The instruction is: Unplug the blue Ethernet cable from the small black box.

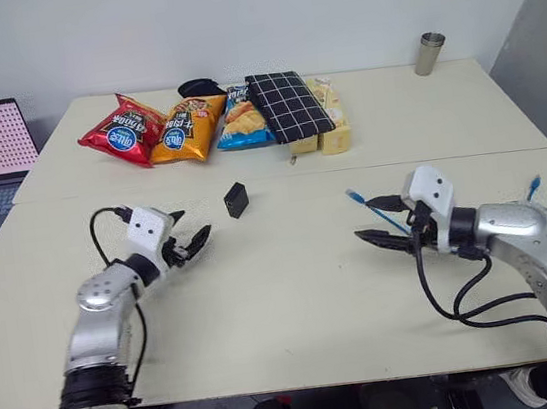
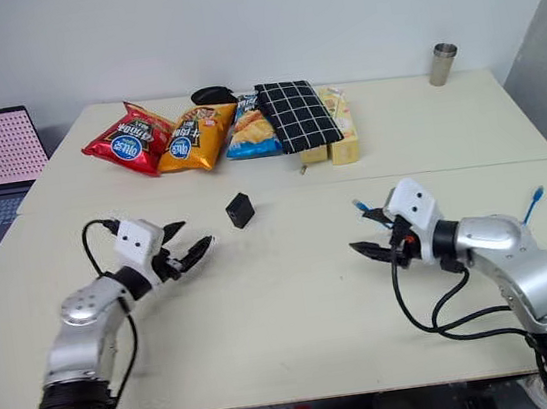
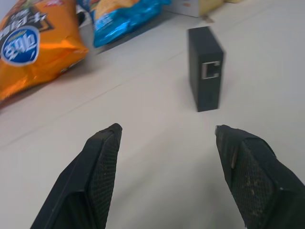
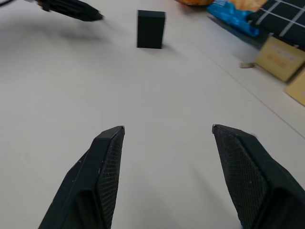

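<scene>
two pincers (image 1: 189,240) (image 1: 382,220) gaping; one black box (image 1: 237,199), one blue cable (image 1: 375,207).

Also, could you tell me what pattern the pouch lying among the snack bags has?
The pouch is black with a white grid, clearest in the left eye view.

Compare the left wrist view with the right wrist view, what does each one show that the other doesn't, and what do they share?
Left wrist view alone: the socket face of the small black box, its port empty, and an orange chip bag beside the blue chip bag.

Right wrist view alone: the left gripper reaching in near the box, a corner of the black-and-white checked pouch, and tan boxes.

Both: the small black box standing upright and alone on the pale table, the blue chip bag, and each arm's own open fingers, empty.
</scene>
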You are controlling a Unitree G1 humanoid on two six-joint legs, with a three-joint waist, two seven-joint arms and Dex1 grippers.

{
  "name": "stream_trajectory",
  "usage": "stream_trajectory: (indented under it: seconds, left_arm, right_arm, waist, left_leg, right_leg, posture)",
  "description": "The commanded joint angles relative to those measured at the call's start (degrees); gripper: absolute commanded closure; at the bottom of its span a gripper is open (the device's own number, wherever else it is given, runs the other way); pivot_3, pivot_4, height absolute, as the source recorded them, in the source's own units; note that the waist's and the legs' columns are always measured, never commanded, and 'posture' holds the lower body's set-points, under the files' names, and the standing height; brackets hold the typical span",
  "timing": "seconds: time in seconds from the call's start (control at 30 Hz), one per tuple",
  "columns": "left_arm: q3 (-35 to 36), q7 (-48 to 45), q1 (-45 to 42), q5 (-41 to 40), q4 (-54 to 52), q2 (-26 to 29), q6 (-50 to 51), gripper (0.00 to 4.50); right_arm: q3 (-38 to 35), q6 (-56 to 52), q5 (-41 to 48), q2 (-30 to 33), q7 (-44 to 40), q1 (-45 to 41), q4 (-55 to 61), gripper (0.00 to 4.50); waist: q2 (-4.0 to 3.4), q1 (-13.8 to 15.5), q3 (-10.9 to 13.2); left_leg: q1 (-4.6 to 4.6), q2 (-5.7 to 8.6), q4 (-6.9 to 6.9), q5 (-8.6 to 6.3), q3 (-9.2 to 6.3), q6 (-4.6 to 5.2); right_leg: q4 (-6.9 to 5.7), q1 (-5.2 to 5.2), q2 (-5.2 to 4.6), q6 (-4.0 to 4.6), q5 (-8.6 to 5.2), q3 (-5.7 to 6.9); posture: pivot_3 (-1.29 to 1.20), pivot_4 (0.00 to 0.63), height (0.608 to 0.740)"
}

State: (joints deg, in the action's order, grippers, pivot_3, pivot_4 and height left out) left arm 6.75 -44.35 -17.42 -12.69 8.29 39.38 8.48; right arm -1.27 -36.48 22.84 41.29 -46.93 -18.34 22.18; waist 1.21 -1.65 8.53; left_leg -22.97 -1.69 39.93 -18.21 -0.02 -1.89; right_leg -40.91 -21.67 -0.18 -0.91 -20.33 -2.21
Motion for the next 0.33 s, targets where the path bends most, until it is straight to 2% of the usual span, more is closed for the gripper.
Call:
stream_trajectory:
  seconds: [0.03, 0.33]
  left_arm:
    - [1.05, -6.97, 0.99, -4.64, -7.69, 4.46, 4.81, 1.16]
    - [2.74, -10.11, 1.11, -8.38, -11.22, 6.68, 10.91, 1.16]
  right_arm:
    - [-6.03, 2.34, 1.48, 3.58, -2.75, 0.58, -2.26, 1.38]
    - [-6.75, 4.97, 0.79, 6.52, -4.88, 0.26, -6.48, 1.38]
  waist:
    - [-0.03, 0.05, 0.00]
    - [-0.03, 0.01, 0.01]
  left_leg:
    - [0.02, 0.01, -0.02, 0.00, 0.01, 0.00]
    - [0.04, 0.00, -0.01, -0.11, 0.01, 0.19]
  right_leg:
    - [0.00, 0.01, 0.00, 0.00, 0.00, -0.01]
    - [0.02, 0.04, 0.01, 0.00, 0.00, -0.02]
  posture:
    - [0.00, 0.150, 0.740]
    - [0.00, 0.150, 0.740]
